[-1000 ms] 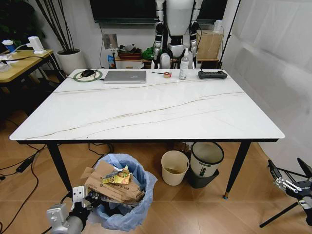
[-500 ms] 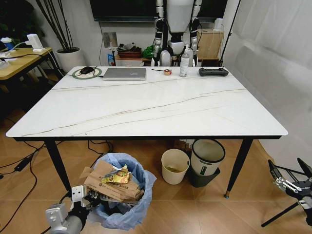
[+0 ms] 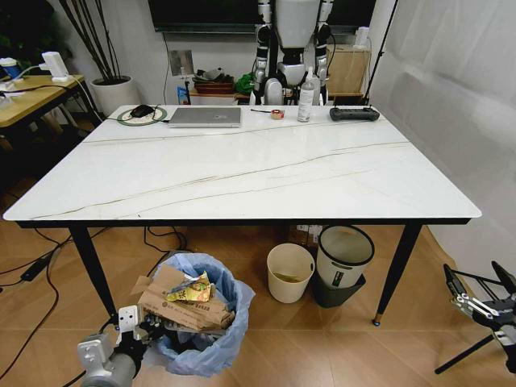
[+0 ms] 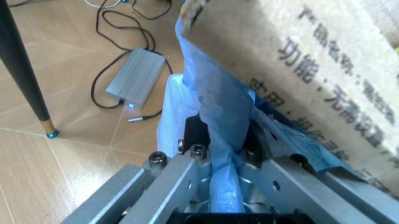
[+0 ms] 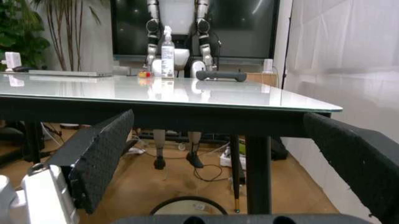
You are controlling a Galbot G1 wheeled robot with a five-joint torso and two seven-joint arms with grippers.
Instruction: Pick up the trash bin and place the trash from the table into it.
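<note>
Below table (image 3: 242, 173), left end effector (image 4: 224, 154) seemingly grips trash bin (image 3: 197, 318).

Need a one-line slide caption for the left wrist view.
Left gripper, jaws shut on the trash bin's blue bag rim, brown cardboard sticking out above.

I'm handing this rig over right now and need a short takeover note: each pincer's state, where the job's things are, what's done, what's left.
Left pincer: low beside the table's near-left leg, shut on the blue bag at the rim of the trash bin.
Right pincer: open, holding nothing, parked low off the table's near-right corner.
Trash bin: below the near-left of the table, holding brown cardboard and a yellow wrapper.
Done: I see no litter on the tabletop; a laptop, bottle and controller sit along its far edge.
Left: probably only letting go of the bin.
</note>
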